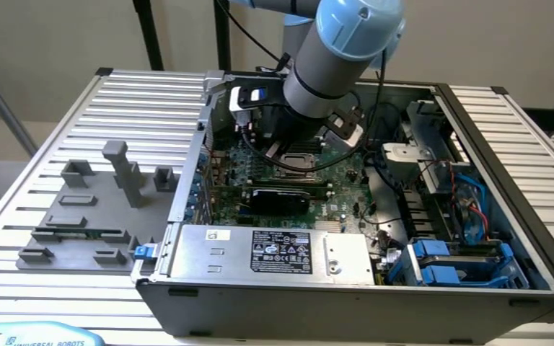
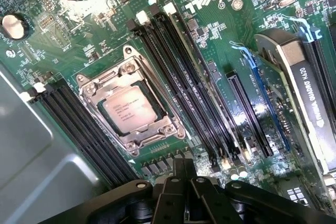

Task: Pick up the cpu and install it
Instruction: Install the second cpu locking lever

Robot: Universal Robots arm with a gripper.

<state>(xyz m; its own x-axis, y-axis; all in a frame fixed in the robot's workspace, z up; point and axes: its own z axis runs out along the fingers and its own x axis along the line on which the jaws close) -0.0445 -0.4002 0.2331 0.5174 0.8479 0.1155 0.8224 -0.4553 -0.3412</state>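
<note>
- The computer case (image 1: 354,303) is lying open on the slatted table (image 1: 55,130), and the arm (image 1: 340,58) is reaching down into it over the motherboard (image 2: 157,3); any move here, I judge, should be going straight up and down, since cables and case walls are crowding the arm on both sides.
- A grey fixture plate (image 1: 75,231) with plastic blocks is sitting right beside the case, toward the exterior view's left, and nothing is happening there.
- A graphics card (image 2: 304,82) and rows of memory slots (image 2: 184,77) are lying close beside the socket frame (image 2: 131,106), so the fingers should be keeping clear of them.
- The cpu (image 2: 127,109) is sitting flat inside the socket frame, looking square to it with its metal top facing up; as far as the pictures tell, the placing looks done.
- The gripper (image 2: 184,182) is hanging above the board just beside the socket, fingers pressed together and holding nothing, apart from the chip.
- Doing this step well, in my judgement, means checking that the chip is lying level, no corner riding on the frame, and avoiding any sideways nudge.
</note>
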